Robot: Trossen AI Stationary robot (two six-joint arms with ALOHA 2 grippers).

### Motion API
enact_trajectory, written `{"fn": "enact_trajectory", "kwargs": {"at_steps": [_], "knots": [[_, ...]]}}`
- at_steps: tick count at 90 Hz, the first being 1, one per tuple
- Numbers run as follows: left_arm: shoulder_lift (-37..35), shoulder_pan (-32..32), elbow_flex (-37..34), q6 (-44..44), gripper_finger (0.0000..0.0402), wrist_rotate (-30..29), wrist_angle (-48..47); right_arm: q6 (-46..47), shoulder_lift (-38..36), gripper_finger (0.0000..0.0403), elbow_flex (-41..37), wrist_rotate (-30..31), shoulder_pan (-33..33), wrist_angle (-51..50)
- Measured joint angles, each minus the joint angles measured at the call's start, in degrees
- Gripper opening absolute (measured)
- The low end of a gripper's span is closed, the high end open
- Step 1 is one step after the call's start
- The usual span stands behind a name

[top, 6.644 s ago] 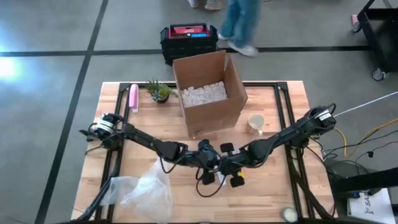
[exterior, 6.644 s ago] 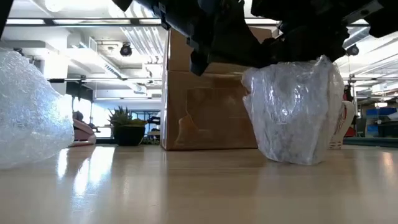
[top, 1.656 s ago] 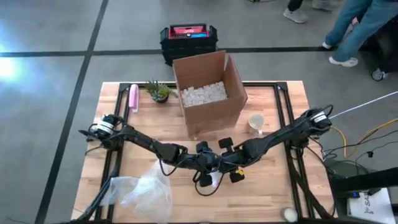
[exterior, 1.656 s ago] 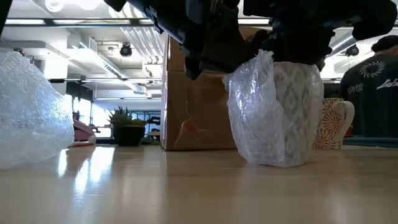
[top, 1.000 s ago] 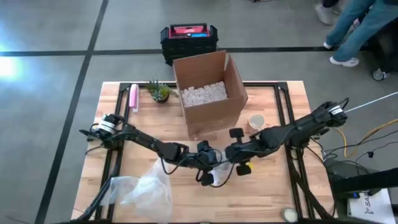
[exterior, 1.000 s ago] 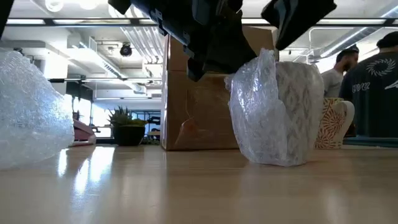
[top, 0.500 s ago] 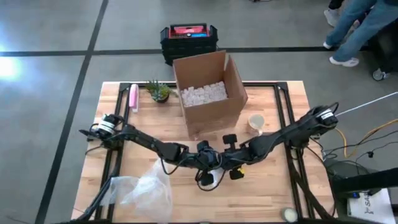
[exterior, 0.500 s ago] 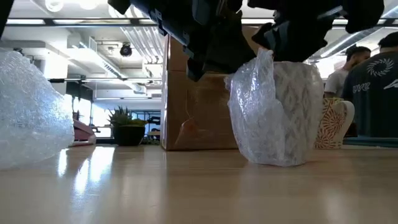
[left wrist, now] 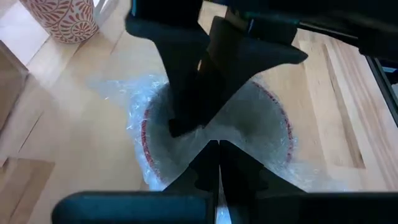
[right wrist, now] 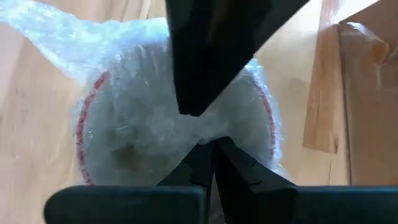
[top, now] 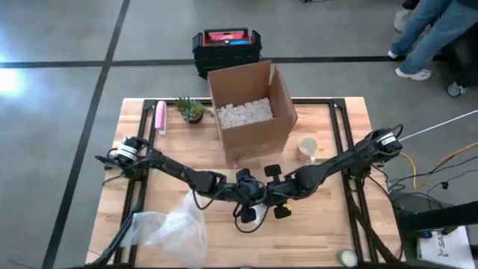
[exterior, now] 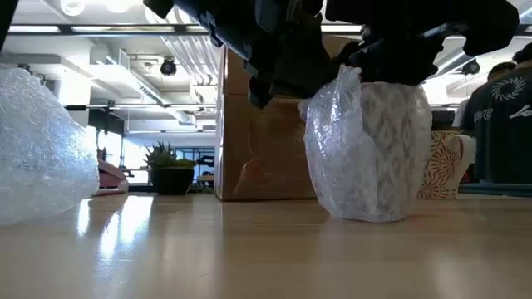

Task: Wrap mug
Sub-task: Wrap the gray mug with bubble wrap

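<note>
The mug [exterior: 378,149], covered in clear bubble wrap [exterior: 332,158], stands upright on its base in the middle of the table [top: 321,232]. In the wrist views its red rim [right wrist: 87,118] shows through the wrap. My left gripper [left wrist: 217,146] and my right gripper [right wrist: 214,144] meet tip to tip over the mug's mouth, both shut on the wrap gathered there. In the high view they hide most of the mug [top: 250,216]. My left gripper pinches the gathered bubble wrap over the mug's mouth [left wrist: 208,134] between its two fingers, slanting down from the table's left. The mug stays on the table. My right gripper pinches the same bunch of wrap over the mouth [right wrist: 205,134] between its two fingers, slanting down from the table's right, opposite the left fingers. The wrap is drawn across the opening.
An open cardboard box [top: 250,112] with white packing fill stands behind the mug. A patterned mug [top: 307,148] stands to its right. A heap of bubble wrap [top: 175,228] lies near left. A plant [top: 190,110] and a pink item [top: 160,117] sit far left. People move beyond the table.
My right gripper, a few seconds ago raised and drawn off toward the table's right and far side, has come back down toward the left onto the wrap over the mug's mouth. The mug and my left gripper have stayed in place.
</note>
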Motion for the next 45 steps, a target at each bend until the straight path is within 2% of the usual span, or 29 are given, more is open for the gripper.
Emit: {"fn": "enact_trajectory", "kwargs": {"at_steps": [22, 36, 45], "knots": [[-5.6, -0.2, 0.0, 0.0, 0.0, 0.0, -3.3, 0.0, 0.0, 0.0, 0.5, -0.2, 0.0, 0.0], [-10.2, -1.7, 0.2, -4.1, 0.0, 0.2, -12.2, 0.0, 0.0, 0.0, 0.5, -0.3, 0.0, 0.0], [-10.2, -3.4, 0.2, -7.4, 0.0, 1.9, -19.3, 0.0, 0.1, 0.0, 0.5, -0.3, 0.0, 0.0]]}}
